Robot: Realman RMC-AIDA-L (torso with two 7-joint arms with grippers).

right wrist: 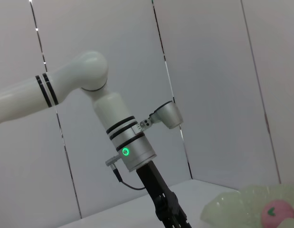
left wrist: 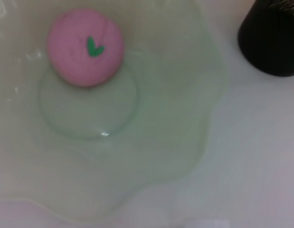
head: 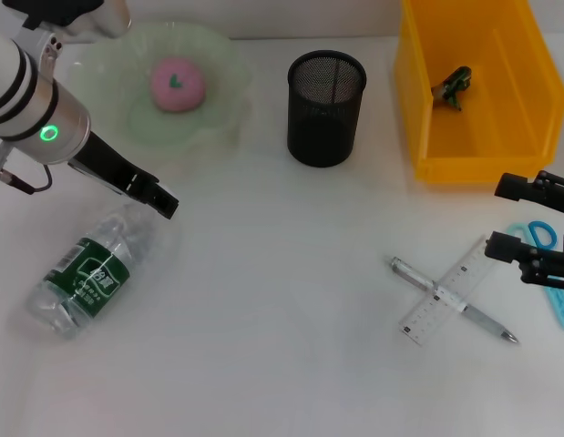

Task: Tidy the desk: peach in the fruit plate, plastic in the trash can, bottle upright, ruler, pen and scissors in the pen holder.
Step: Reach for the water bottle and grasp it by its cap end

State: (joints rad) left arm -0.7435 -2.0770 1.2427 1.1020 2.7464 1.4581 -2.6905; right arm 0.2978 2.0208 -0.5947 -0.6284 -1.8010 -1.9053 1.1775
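Nearest the camera, the bottle [head: 83, 280] lies on its side at near left, with the left gripper [head: 163, 202], jaws wide open and empty, just beyond its cap end. A descent onto the rounded body could roll it away. The right gripper [head: 520, 218] hovers open over the scissors [head: 548, 264] beside the ruler [head: 446, 293] and pen [head: 450, 299]; the peach [head: 178, 84] sits in the fruit plate [head: 229, 56].

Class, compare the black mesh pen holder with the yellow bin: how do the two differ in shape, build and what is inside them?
The pen holder is a round, black mesh cup; the yellow bin is rectangular with solid walls. The pen holder is clearly narrower than the bin. The bin holds a small dark green piece; nothing sticks out of the pen holder. Both stand upright, open-topped, on the white desk.
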